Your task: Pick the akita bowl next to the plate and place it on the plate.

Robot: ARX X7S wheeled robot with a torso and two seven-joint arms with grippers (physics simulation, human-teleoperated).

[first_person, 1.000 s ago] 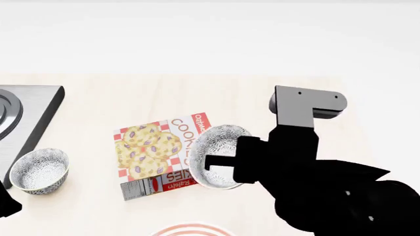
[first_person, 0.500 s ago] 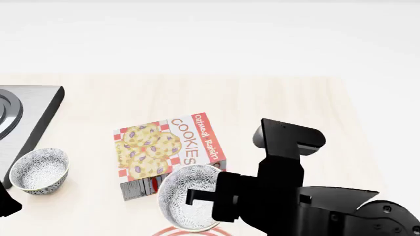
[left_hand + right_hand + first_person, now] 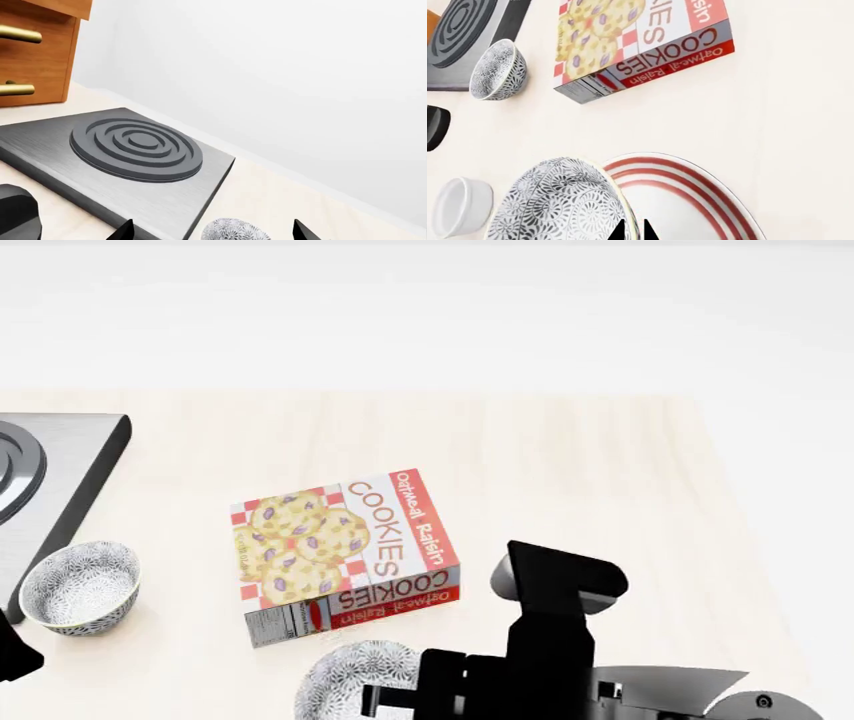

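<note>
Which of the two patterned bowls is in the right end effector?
The akita bowl over the plate, its rim pinched by the right end effector. The other patterned bowl sits free beside the stove.

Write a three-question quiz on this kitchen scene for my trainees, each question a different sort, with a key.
1. True or false: the akita bowl held by the right gripper lies flat on the plate.
2. Which object lies between the stove and the gripper-held bowl in the head view? A) cookie box B) kettle C) pan
3. Fill in: a second patterned bowl sits beside the ____.

Key: 1 false, it is tilted on edge at the rim; 2 A; 3 stove.
</note>
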